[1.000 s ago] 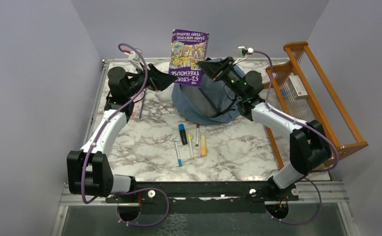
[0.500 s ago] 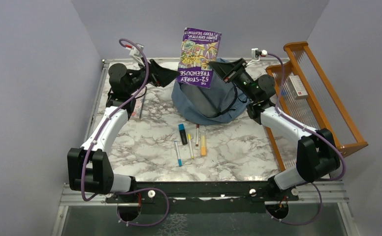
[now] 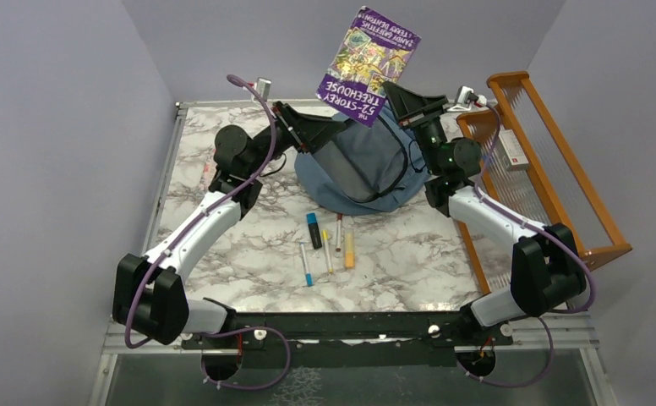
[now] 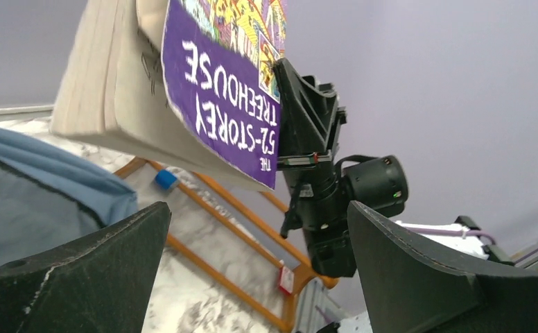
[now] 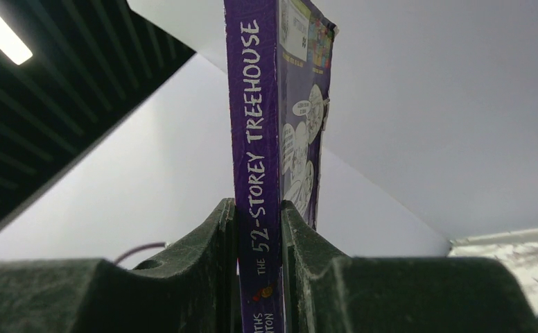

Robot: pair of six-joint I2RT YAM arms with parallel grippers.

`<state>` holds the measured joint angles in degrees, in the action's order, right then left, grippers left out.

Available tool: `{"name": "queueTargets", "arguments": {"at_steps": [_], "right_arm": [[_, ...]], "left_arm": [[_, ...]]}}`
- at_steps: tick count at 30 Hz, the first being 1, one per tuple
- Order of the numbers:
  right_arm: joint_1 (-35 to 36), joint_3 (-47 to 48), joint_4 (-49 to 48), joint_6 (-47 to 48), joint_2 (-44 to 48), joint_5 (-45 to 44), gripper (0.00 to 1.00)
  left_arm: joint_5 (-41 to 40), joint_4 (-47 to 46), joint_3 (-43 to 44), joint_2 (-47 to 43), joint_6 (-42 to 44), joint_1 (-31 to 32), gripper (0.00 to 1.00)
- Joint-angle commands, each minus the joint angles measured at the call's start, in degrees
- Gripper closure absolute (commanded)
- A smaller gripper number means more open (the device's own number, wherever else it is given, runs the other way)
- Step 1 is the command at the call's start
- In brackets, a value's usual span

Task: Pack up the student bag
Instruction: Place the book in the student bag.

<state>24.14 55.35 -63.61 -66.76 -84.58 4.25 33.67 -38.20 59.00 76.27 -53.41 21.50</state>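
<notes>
1 purple paperback point(image 3: 369, 52) clamped by its spine between the right fingers point(image 3: 405, 97), held high over the far rim of the student bag point(image 3: 358, 169), tilted, clear of the fabric, open air on every side. Narrow gap between those fingers, filled by the spine alone. Wide-spread left fingers point(image 4: 93, 277) gripping nothing, level with the bag's upper left edge; touching it or not, cannot tell. Student bag slumped on the marble surface point(image 3: 223, 237) at far centre, right flank near the orange rack point(image 3: 553, 169) along the right edge. 5 pens point(image 3: 329, 241) loose in a cluster just in front of the bag, apart from it. Open marble left of the pens and between them and the arm bases. 1 small white box point(image 3: 511, 150) inside the rack.
</notes>
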Motion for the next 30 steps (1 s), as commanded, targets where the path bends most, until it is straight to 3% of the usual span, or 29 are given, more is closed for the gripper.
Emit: {"name": "queueTargets", "arguments": {"at_steps": [1,15,20,22,27,30], "right_arm": [[-0.15,2.57,-11.11,-5.21,1.84,-6.75,1.0],[-0.15,2.73,-9.75,-8.11,4.56,-4.69,1.0],[-0.15,1.72,-8.7,-7.82,6.1,-4.69,1.0],[-0.15,1.04,-8.63,-7.86,6.63,-4.63,0.99],[-0.15,0.03,-8.64,-7.91,6.97,-5.13,1.0],[-0.15,-0.06,-8.39,-7.82,6.97,-5.14,0.99]], "left_arm": [[-7.02,-6.75,-0.29,0.32,-5.13,2.48,0.01],[-11.69,-26.98,7.56,13.06,-14.75,7.41,0.01],[-13.19,-29.78,9.47,16.37,-15.23,8.99,0.02],[-14.35,-30.94,9.83,17.1,-15.92,9.0,0.07],[-14.33,-33.18,13.17,19.76,-17.96,9.32,0.3],[-14.1,-34.98,14.95,21.23,-19.37,9.72,0.34]]}}
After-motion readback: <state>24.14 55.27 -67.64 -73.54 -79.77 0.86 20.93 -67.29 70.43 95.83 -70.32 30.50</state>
